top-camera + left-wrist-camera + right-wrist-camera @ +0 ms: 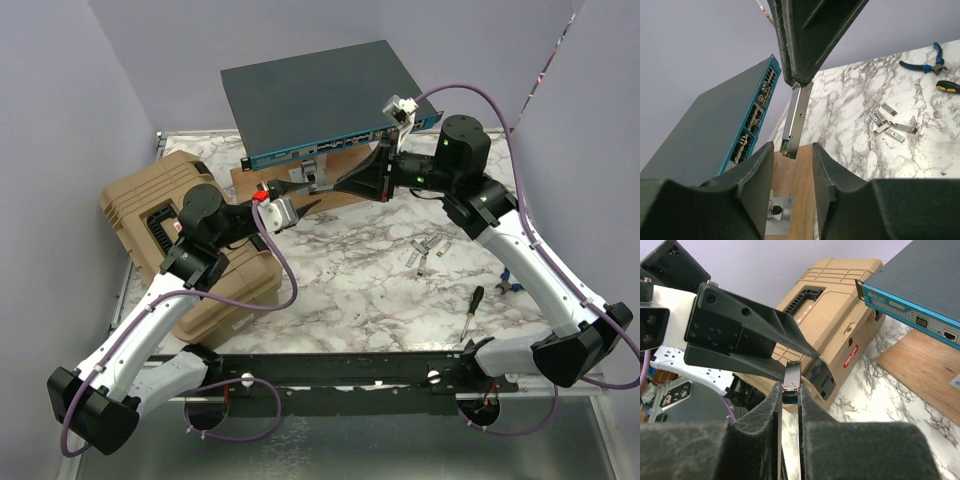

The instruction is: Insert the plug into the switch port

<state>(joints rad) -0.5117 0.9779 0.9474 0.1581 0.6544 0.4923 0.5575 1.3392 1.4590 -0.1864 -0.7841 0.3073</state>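
Top view: my left claw (303,193) and right claw (340,184) meet tip to tip above the tabletop (360,270), just in front of the teal face of the switch (320,95). Left wrist view: the right claw hangs overhead, clamped on a slim metal plug (796,115). The plug's lower end sits between my left claw's jaws, which stand apart with gaps on either side. Right wrist view: the right claw pinches the plug firmly, and the left claw's tips flank its far end. I judge this a hand-over, with insertion not begun. Next, the left claw needs a square, firm hold before the right lets go, then alignment with a port (754,120).
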